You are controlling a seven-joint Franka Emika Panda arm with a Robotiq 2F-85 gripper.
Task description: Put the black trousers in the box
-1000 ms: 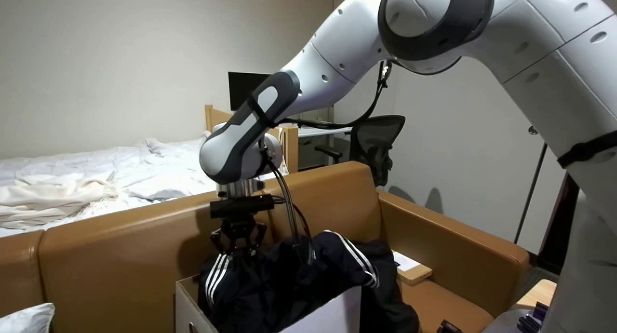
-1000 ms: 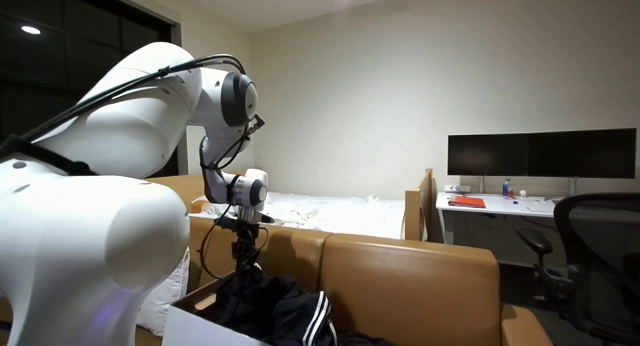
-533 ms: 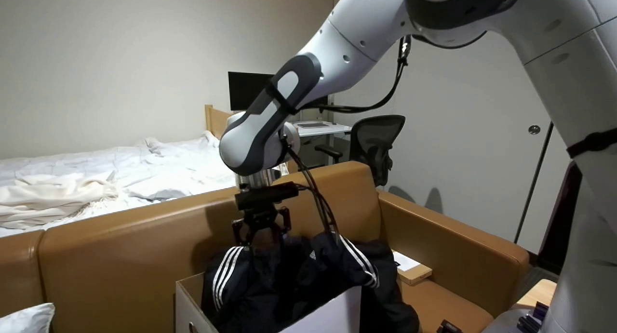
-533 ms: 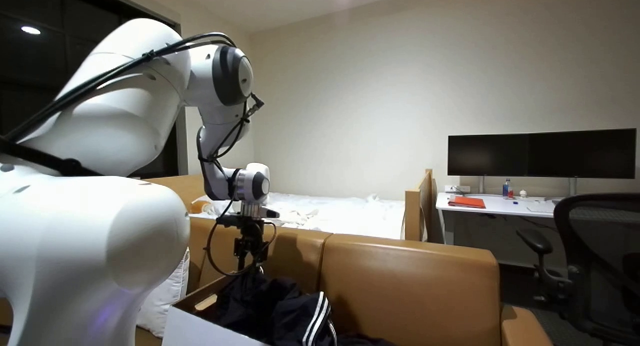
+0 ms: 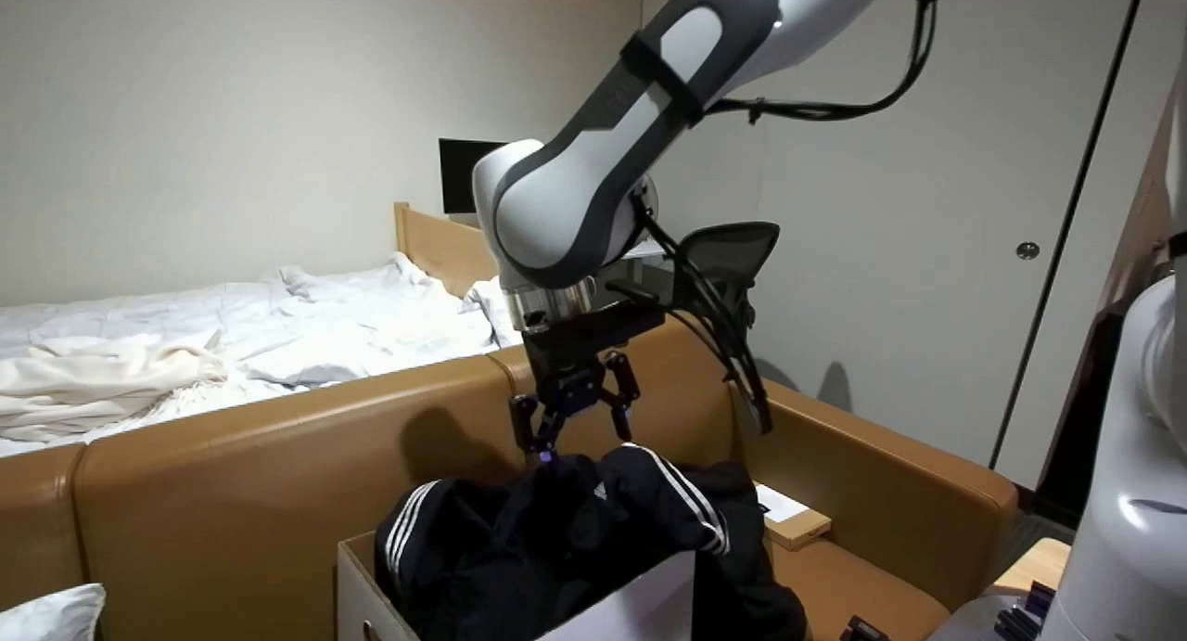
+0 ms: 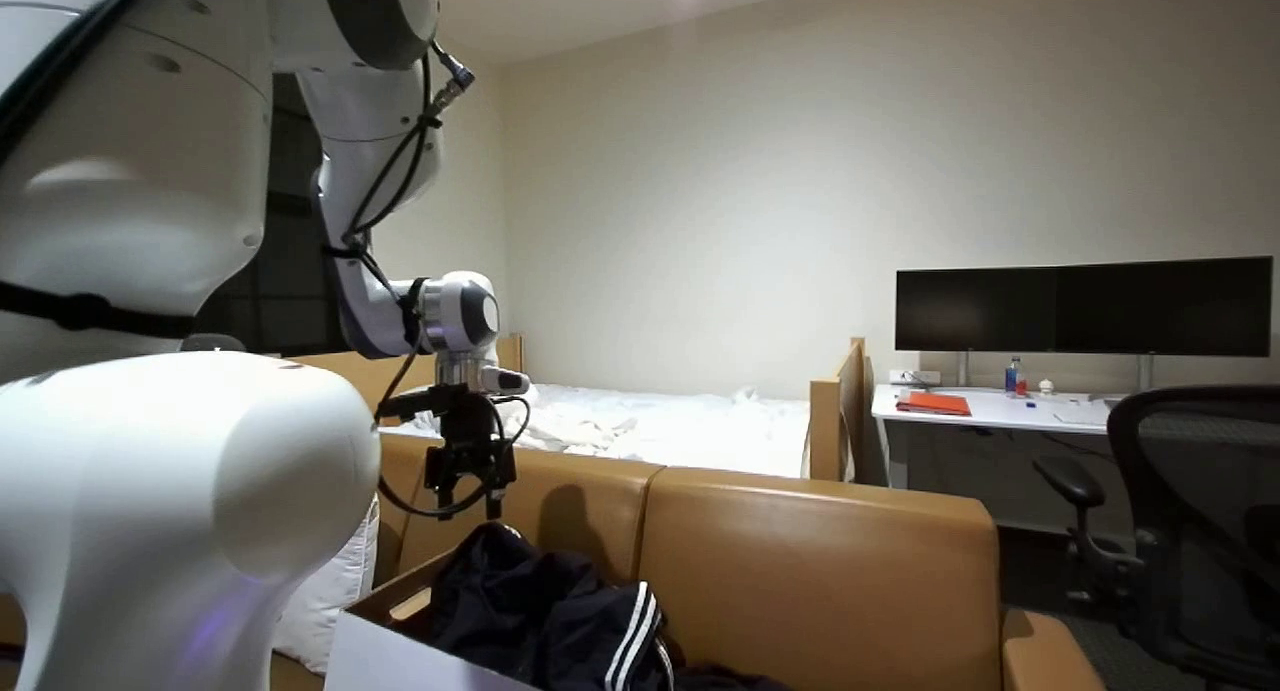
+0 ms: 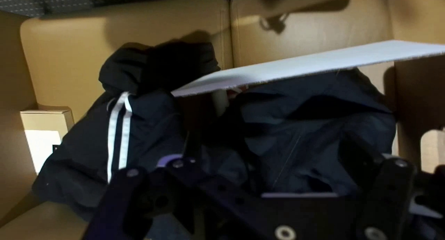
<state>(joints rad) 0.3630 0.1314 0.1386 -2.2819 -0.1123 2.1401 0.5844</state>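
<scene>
The black trousers [image 5: 491, 557], with white side stripes, lie bunched in the box and bulge above its rim. A striped part of the trousers [image 7: 90, 153] drapes over the box's end onto the sofa seat. The box [image 6: 415, 661] is pale outside and brown inside; its lower part is cut off in both exterior views. In the wrist view, a pale wall of the box [image 7: 306, 64] crosses above the cloth. My gripper [image 5: 584, 447] hovers just over the heap, jaws wide apart. Dark cloth shows below the gap of the gripper [image 7: 273, 149], and nothing is held.
The brown sofa's backrest [image 5: 232, 511] rises close behind the box. A flat carton with a white label [image 5: 795, 520] lies by the armrest [image 5: 881, 446]. White pillow [image 6: 335, 601] sits beside the box. Small dark items [image 5: 862, 630] are near the front edge.
The jaws have spread from nearly together on the cloth to wide apart. My gripper has risen and moved right in an exterior view. The released trousers have sagged slightly.
</scene>
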